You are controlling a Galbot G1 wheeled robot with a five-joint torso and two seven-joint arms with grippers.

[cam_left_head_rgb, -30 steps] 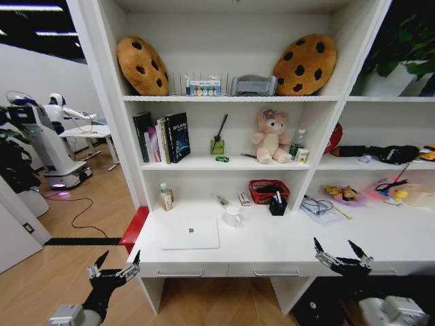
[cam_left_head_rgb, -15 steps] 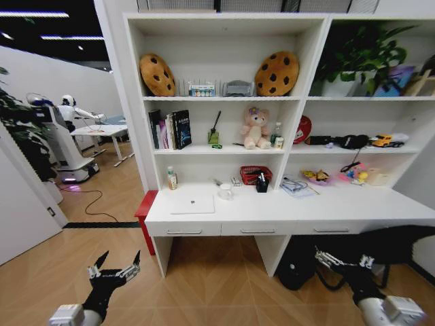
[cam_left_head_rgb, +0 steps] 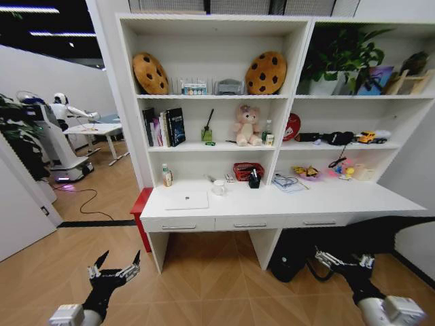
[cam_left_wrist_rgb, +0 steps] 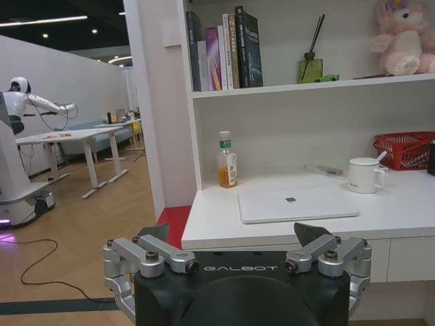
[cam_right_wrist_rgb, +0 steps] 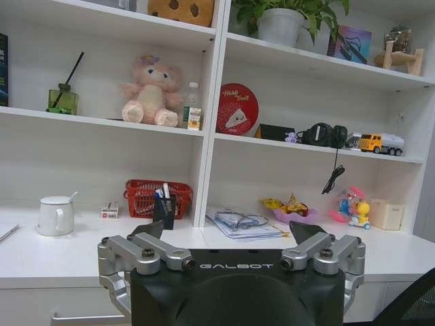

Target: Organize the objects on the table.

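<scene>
while i stand well back from the desk, this is how things lie:
left gripper (cam_left_head_rgb: 113,269): held above table height on my left, fingers spread apart, holding nothing.
right gripper (cam_left_head_rgb: 344,260): held above table height on my right near a dark chair (cam_left_head_rgb: 380,234), fingers apart, empty.
table (cam_left_head_rgb: 340,202): long white top under the shelves, drawers along its front, well apart from both grippers.
laptop (cam_left_head_rgb: 186,200): shut and flat on the left part of the top.
bottle (cam_left_head_rgb: 166,176): upright near the back wall, just beside the laptop's far left corner.
mug (cam_left_head_rgb: 218,187): white, just right of the laptop.
red basket (cam_left_head_rgb: 247,170): against the back wall, a black pen holder (cam_left_head_rgb: 254,180) in front of it.
papers (cam_left_head_rgb: 290,182): loose pile right of the pen holder.
risk, reach: nothing is within reach, so any grasp from here would close on air.
risk, approach: the chair sits between my right arm and the desk; i judge a straight drive in could catch it.
risk, bottle: tall and narrow, likely to tip if i brush it going for the laptop.
</scene>
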